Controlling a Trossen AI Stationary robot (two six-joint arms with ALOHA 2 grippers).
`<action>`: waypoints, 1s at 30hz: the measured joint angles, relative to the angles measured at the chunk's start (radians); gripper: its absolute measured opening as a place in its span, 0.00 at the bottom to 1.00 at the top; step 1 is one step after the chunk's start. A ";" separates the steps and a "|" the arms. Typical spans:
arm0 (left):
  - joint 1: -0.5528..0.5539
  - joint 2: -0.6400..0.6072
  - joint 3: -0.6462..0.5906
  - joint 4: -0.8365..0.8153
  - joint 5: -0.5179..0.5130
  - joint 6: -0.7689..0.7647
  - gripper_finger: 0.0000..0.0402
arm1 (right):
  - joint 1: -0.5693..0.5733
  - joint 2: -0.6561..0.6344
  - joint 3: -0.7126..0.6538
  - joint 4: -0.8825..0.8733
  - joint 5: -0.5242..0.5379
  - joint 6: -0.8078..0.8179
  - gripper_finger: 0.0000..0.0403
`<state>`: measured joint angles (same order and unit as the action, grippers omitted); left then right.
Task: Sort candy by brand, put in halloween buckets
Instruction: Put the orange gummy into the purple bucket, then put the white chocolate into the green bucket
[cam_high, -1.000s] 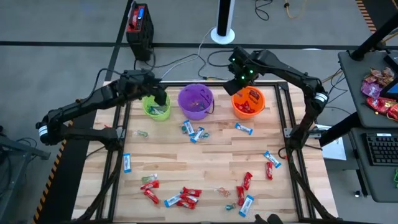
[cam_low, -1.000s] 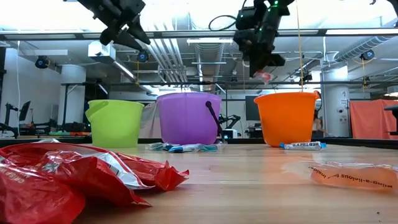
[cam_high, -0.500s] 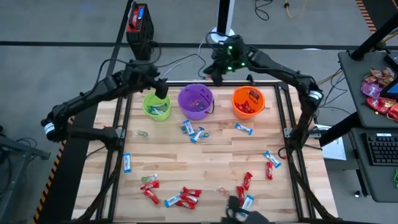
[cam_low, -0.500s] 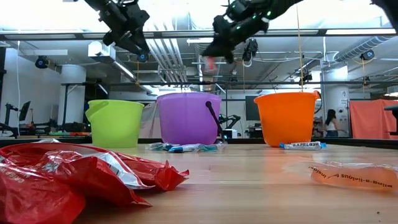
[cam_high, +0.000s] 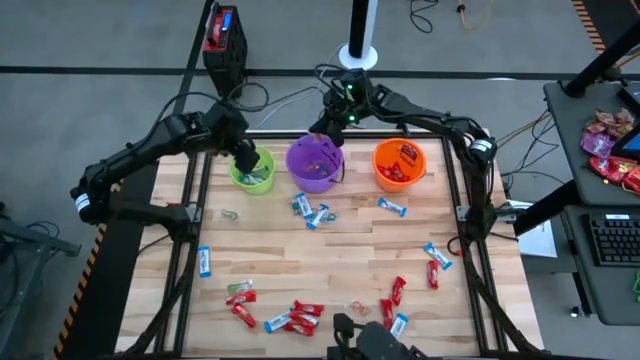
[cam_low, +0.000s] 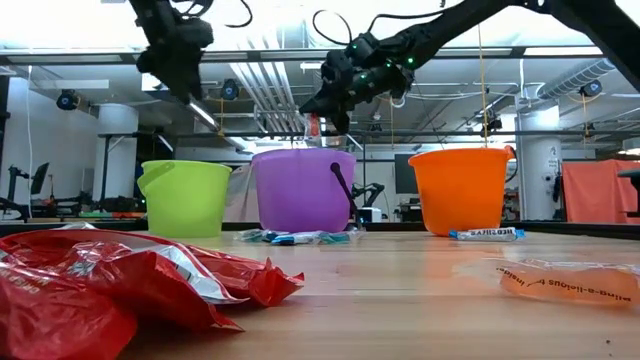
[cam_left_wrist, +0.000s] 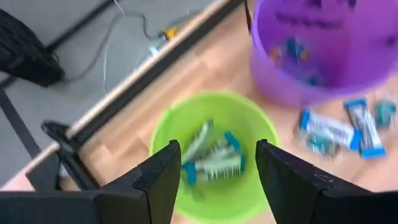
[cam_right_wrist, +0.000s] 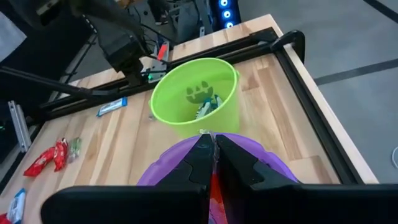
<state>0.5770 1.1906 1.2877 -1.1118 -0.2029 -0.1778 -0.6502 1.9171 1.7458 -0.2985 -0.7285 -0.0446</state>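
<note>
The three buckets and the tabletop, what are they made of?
The green bucket, purple bucket and orange bucket look like thin moulded plastic: smooth, even colour, slightly translucent against the light. The table looks like jointed wooden boards, pale with visible grain.

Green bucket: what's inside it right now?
The green bucket holds a few blue-and-white wrapped candies, lying on its floor in the left wrist view. The picture is too blurred to count them, and the left gripper, jaws open above, covers part of the rim.
</note>
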 joint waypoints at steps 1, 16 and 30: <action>0.000 -0.005 -0.002 -0.021 0.017 -0.002 0.48 | 0.000 -0.001 0.000 -0.001 -0.005 -0.001 0.03; -0.132 -0.062 -0.209 -0.204 0.292 0.089 0.48 | 0.011 -0.012 0.001 -0.111 -0.013 -0.020 0.03; -0.232 -0.065 -0.506 -0.107 0.291 0.075 0.48 | 0.016 -0.015 0.001 -0.148 0.049 0.031 0.38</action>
<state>0.3454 1.1255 0.7821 -1.2186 0.0879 -0.1028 -0.6346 1.9024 1.7470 -0.4461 -0.6796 -0.0137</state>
